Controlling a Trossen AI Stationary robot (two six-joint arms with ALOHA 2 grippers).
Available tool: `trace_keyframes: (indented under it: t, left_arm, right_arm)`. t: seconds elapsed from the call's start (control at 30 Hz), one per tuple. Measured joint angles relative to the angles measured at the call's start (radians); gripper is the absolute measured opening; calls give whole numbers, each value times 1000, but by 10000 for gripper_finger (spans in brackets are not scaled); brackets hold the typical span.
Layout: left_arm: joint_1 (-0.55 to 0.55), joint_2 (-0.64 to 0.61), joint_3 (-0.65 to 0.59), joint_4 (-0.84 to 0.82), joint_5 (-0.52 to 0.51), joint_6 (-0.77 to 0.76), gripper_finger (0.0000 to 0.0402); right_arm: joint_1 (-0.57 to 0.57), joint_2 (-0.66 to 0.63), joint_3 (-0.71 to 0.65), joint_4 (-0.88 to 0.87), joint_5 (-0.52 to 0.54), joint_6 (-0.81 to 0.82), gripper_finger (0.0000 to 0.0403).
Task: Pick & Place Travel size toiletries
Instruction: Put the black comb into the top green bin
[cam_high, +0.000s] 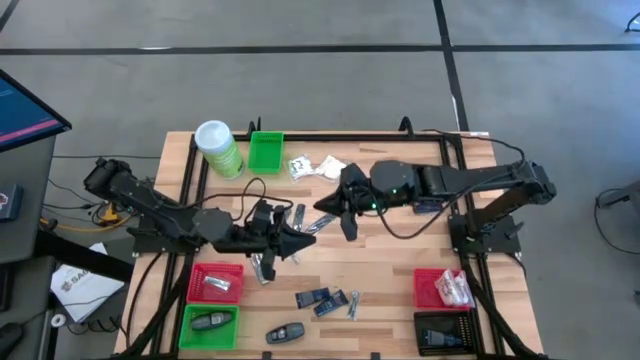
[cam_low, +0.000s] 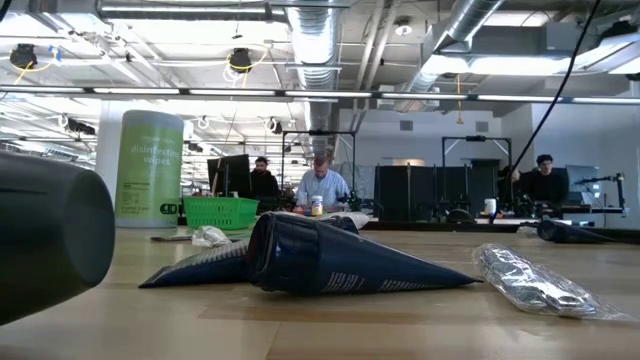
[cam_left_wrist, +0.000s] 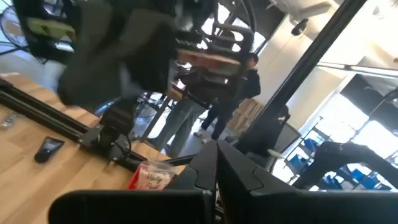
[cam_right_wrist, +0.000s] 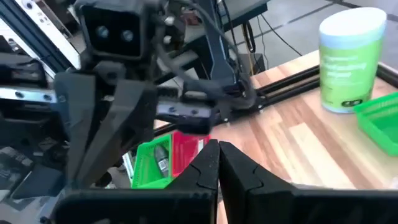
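Both dark two-finger grippers raised near the centre of the wooden desk (cam_high: 400, 260), tips facing each other. Left gripper (cam_high: 300, 238): fingers clenched, nothing between them. Right gripper (cam_high: 335, 210): fingers clenched, likewise without load. Flat dark blue-black packets (cam_high: 322, 298) and a slim silvery packet (cam_high: 353, 304) lying near the front edge. White crinkly sachets (cam_high: 312, 166) near the back edge, just beside the small green plastic bin (cam_high: 266, 151).

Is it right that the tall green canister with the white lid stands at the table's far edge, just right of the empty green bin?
Not quite. The high view shows the green canister at the far edge just left of the empty green bin, not right of it. The rest holds: its lid is white and that bin is empty.
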Motion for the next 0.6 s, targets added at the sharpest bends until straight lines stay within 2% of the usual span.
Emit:
trace_keyframes:
  t: [0.1, 0.37, 0.6]
  left_arm:
    - [-7, 0, -29, 43, -5, 6, 0]
    - [12, -12, -274, 365, -31, -95, 0]
    - [40, -112, -360, 362, -23, -94, 0]
  right_arm:
    - [20, 1, -34, 45, 30, 27, 0]
    - [22, -3, -33, 159, 60, 38, 0]
    - [-47, -3, -33, 176, -17, 53, 0]
